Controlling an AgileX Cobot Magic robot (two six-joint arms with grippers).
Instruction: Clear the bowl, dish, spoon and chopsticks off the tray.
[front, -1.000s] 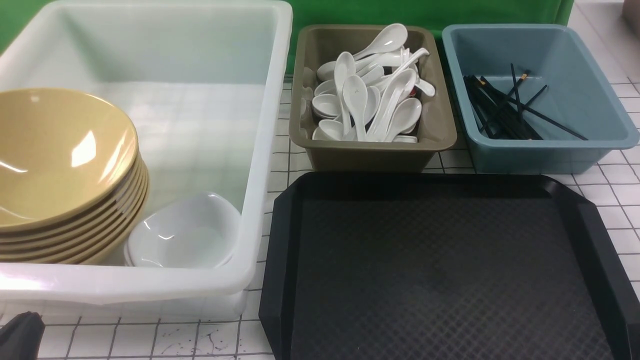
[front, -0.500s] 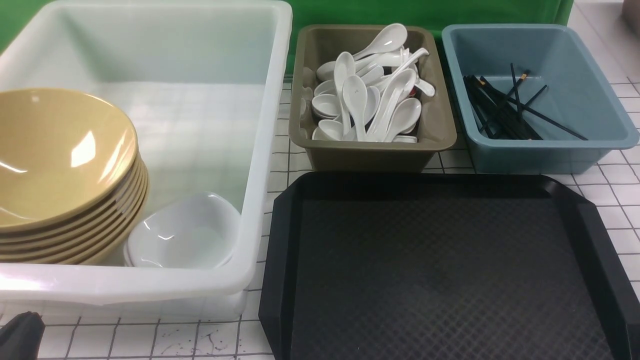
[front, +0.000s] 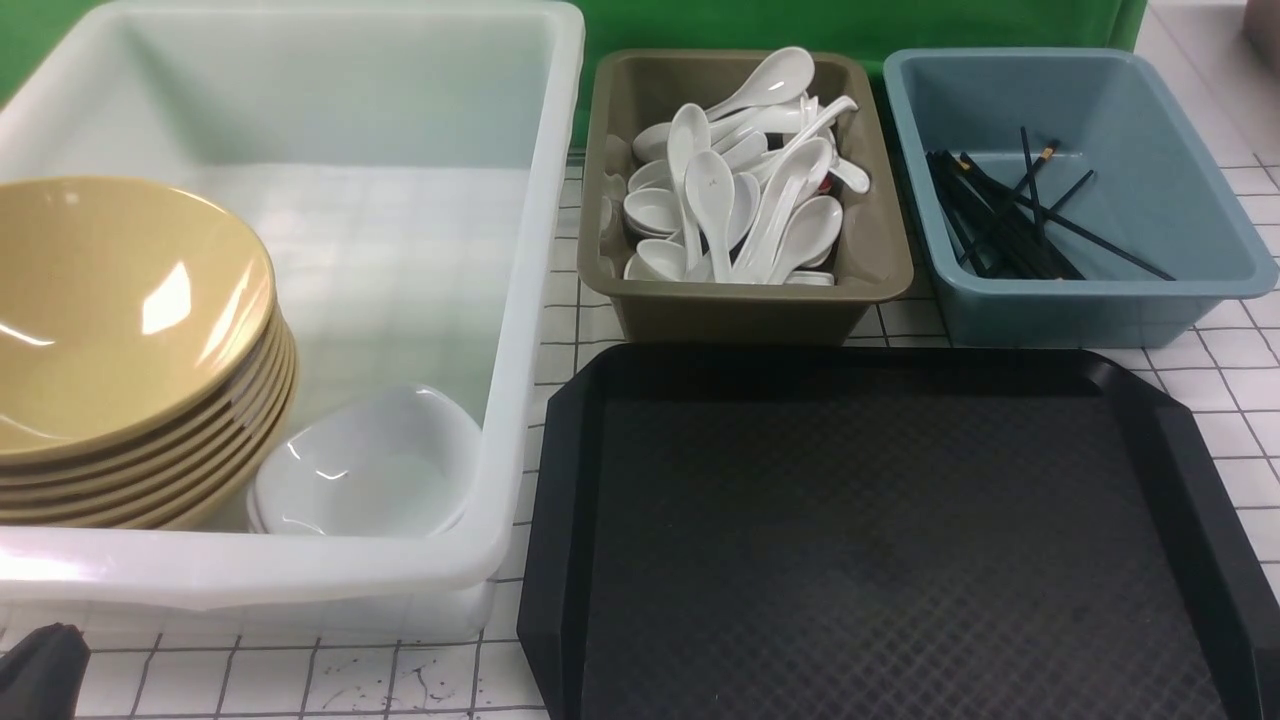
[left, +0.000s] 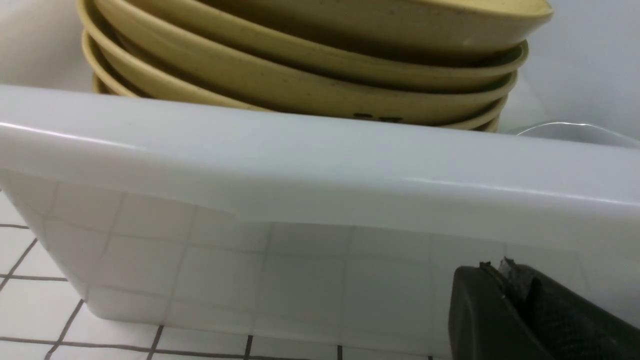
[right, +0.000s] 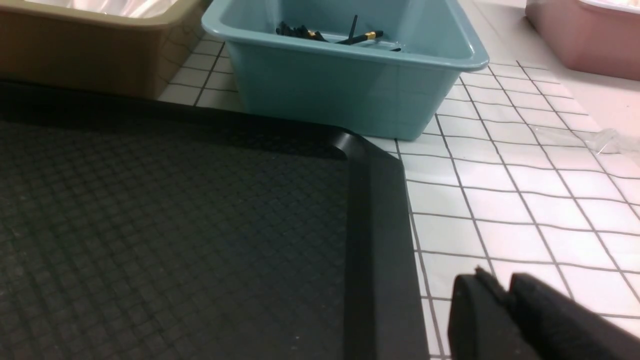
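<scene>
Left gripper (left: 505, 280) low beside white tub (left: 300, 170), closed, empty, right gripper (right: 500, 295) near tray (right: 380, 225), nearly closed, empty.

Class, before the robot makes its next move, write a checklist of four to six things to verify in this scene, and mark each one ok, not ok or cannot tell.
1. Black cross-hatched plastic tray bare of tableware: ok in the part in view; its near edge is cut off.
2. Glossy mustard-yellow bowls stacked inside the white translucent tub: ok.
3. Small white rounded-square dishes beside that stack, in the same tub: ok.
4. White soup spoons in the grey-brown tub: ok.
5. Thin black chopsticks in the blue tub: ok.
6. Left gripper shut and holding nothing, just outside the white tub's wall: ok. Right gripper beside the tray rim, holding nothing: ok; jaw gap: cannot tell.
</scene>
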